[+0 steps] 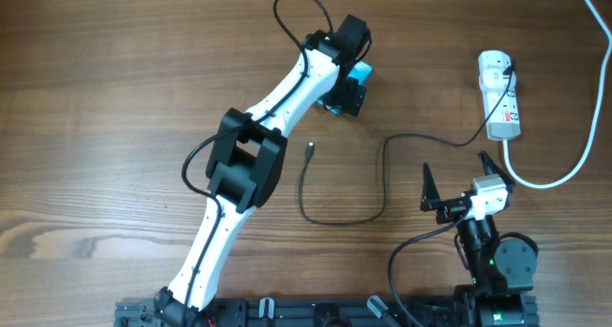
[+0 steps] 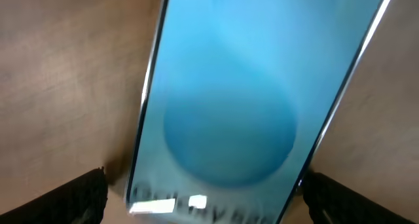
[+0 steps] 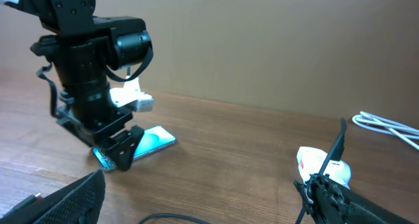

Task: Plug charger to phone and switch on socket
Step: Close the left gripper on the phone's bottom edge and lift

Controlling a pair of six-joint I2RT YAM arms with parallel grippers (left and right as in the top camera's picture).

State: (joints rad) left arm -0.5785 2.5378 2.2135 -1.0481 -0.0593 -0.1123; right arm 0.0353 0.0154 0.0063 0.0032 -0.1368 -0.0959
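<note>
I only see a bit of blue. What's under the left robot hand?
The phone lies flat on the wooden table, between the open fingers of the left gripper. From overhead the gripper covers most of it; its charging port isn't visible.

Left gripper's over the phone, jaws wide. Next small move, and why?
Probably close the left gripper on the phone: its fingers straddle both long edges, seemingly without touching, and the charger tip lies loose on the table, unplugged.

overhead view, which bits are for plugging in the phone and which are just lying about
For the job: phone, charger, socket.
Just lying about: thick white cord, the socket's own lead; nothing else loose seen.
</note>
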